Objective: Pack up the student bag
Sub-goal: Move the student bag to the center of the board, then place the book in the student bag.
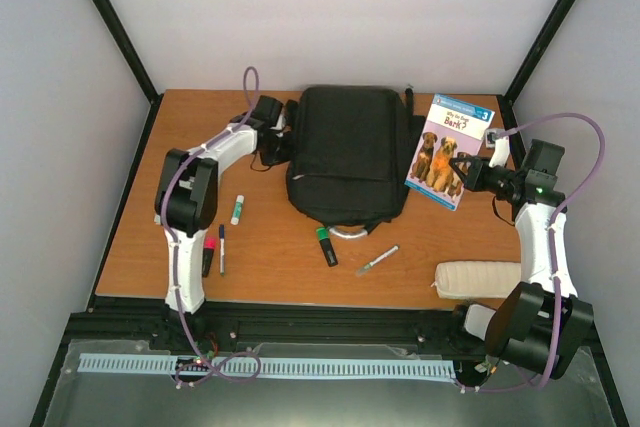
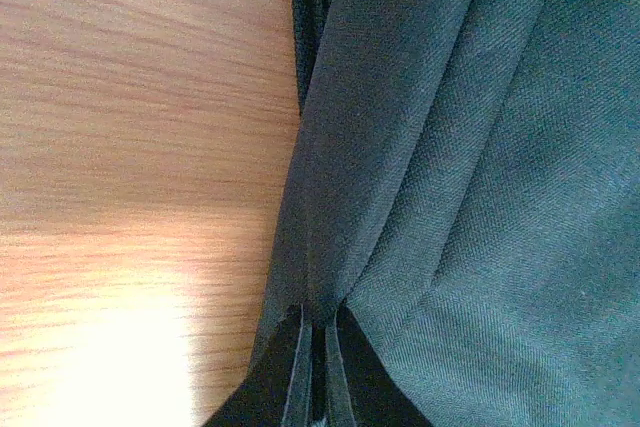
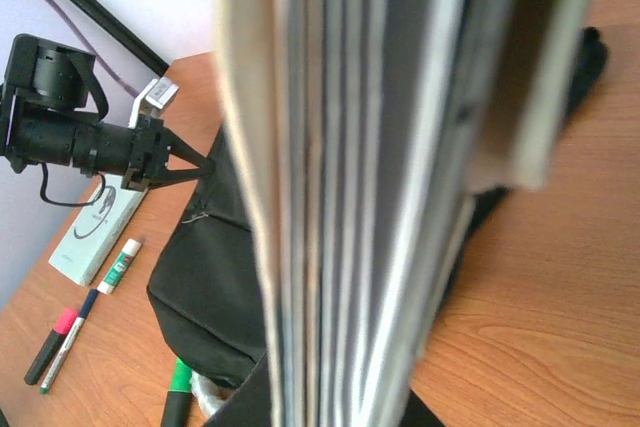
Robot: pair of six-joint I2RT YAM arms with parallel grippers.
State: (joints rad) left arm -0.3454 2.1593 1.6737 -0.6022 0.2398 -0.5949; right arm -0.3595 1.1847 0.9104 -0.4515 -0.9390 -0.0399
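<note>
The black student bag (image 1: 345, 152) lies flat at the middle back of the table. My left gripper (image 1: 282, 139) is at its left edge, shut on a fold of the bag's black fabric (image 2: 340, 207), with the fingertips (image 2: 300, 347) pinched together. My right gripper (image 1: 470, 175) is to the right of the bag, shut on a thin picture book with dogs on the cover (image 1: 448, 152), held tilted by its right edge. In the right wrist view the book (image 3: 370, 187) is edge-on and fills the middle, hiding the fingers; the bag (image 3: 205, 297) lies behind it.
In front of the bag lie a green marker (image 1: 326, 245) and a grey pen (image 1: 377, 260). A white padded pouch (image 1: 478, 279) is front right. A glue stick (image 1: 237, 209), a blue pen (image 1: 222, 248) and a pink marker (image 1: 208, 255) lie left. A pale box (image 3: 95, 232) sits under the left arm.
</note>
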